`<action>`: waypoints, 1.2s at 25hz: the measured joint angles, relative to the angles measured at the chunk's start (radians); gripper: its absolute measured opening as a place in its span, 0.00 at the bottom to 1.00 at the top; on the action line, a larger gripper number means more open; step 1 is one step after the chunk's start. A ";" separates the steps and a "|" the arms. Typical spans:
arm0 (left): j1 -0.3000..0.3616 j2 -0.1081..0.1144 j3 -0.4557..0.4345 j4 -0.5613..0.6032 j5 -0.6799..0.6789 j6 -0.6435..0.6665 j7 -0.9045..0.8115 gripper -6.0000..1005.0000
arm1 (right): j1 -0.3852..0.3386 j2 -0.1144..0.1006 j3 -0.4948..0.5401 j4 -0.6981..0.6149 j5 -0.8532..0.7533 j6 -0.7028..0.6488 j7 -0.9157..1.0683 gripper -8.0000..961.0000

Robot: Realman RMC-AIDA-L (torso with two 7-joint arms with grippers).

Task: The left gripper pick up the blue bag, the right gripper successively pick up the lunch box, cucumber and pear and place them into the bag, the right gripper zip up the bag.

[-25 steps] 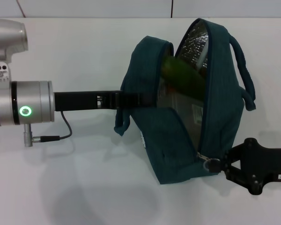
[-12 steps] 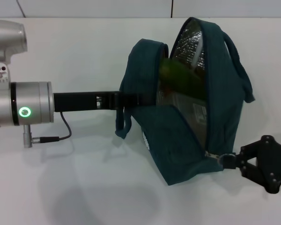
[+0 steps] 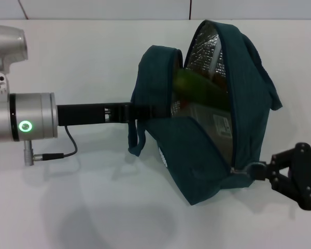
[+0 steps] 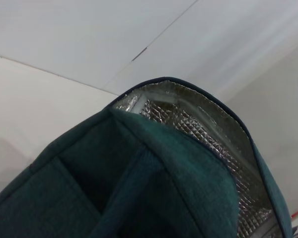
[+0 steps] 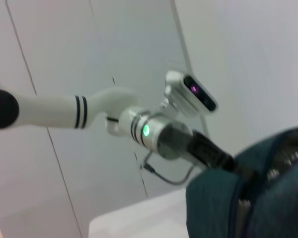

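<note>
Two end effectors share the blue bag at frame centre: we judge the left end effector clamps its near handle to steady it, while the right end effector (lower right) pinches the zipper pull, cucumber inside.

The bag is hiding most of the cucumber and the box inside it. The left gripper's fingertips are in front of the bag's side panel. The right gripper is running off the picture's edge beside the bag.
</note>
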 joint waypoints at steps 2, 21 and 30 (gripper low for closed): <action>0.000 0.001 0.000 0.000 -0.005 0.000 0.000 0.06 | 0.010 0.006 0.002 -0.004 0.019 -0.007 -0.002 0.01; 0.007 0.001 -0.217 -0.053 -0.073 0.032 0.289 0.59 | 0.139 0.016 -0.044 0.013 0.245 0.081 -0.036 0.01; 0.075 0.005 -0.258 -0.051 -0.189 0.046 0.337 0.86 | 0.204 0.024 -0.112 0.012 0.303 0.166 -0.034 0.01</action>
